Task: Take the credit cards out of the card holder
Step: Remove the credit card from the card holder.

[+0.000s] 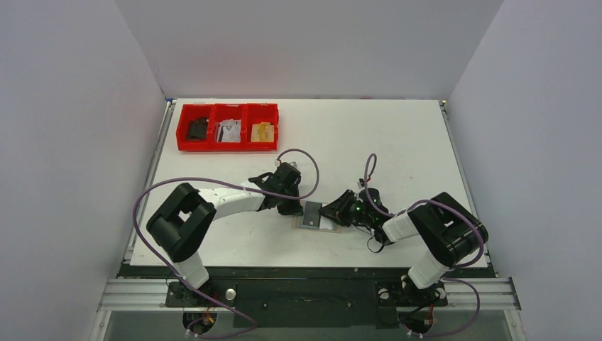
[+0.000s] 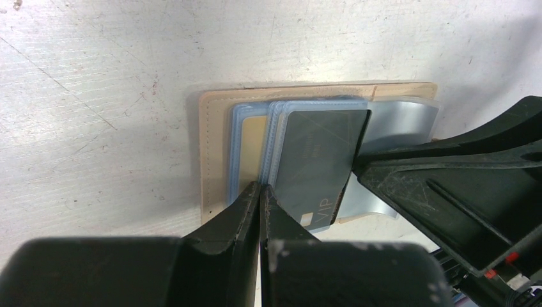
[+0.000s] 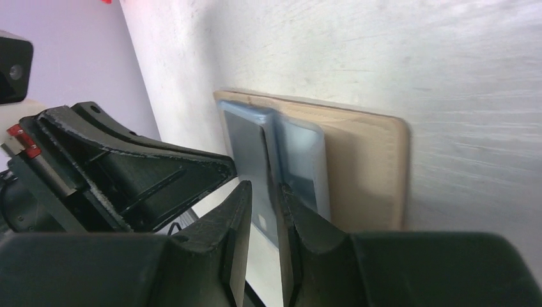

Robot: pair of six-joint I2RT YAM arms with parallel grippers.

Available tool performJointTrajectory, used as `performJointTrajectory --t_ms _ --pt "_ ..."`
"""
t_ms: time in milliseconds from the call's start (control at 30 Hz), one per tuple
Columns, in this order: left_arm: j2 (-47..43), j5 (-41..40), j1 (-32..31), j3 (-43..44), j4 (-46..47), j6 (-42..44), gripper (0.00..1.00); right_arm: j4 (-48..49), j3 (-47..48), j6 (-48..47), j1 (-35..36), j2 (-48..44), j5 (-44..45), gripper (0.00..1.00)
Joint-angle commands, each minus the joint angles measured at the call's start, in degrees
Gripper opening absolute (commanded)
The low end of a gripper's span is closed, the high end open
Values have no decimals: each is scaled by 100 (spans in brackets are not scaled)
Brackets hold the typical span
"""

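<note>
The tan card holder [image 1: 331,226] lies flat on the table between my two grippers; it also shows in the left wrist view [image 2: 214,147] and the right wrist view [image 3: 364,166]. A dark card marked VIP [image 2: 316,160] sticks out of a blue-edged pocket, tilted up at its outer end [image 1: 311,214] [image 3: 246,153]. A pale blue-grey plastic pocket of the holder shows beneath it. My left gripper [image 1: 292,208] [image 2: 260,187] is shut, its tips resting on the holder at the pocket edge. My right gripper [image 1: 332,211] [image 3: 263,187] is narrowly open with the dark card's end in the gap.
A red three-compartment tray [image 1: 227,147] stands at the back left, holding a black item, white items and a yellowish block. A gold-coloured card [image 2: 252,144] sits in another of the holder's pockets. The two grippers face each other closely over the holder.
</note>
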Motion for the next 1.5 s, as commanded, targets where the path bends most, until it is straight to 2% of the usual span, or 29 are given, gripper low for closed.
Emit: performJointTrajectory --t_ms 0,233,500,733,1233,1467 --pt "404 -250 -7 -204 -555 118 0 67 -156 -136 -104 -176 228 18" --pt "426 -250 -8 -202 -528 104 0 237 -159 -101 -106 -42 142 18" --pt "447 -242 -9 -164 -546 109 0 552 -107 7 31 238 91 7" --pt "451 -242 -16 -191 -547 100 0 669 -107 50 61 310 77 6" --pt "462 -242 -28 -194 -537 92 0 101 146 -209 356 158 234 10" --pt "440 -271 -22 -213 -582 63 0 -321 135 -399 324 -23 424 0"
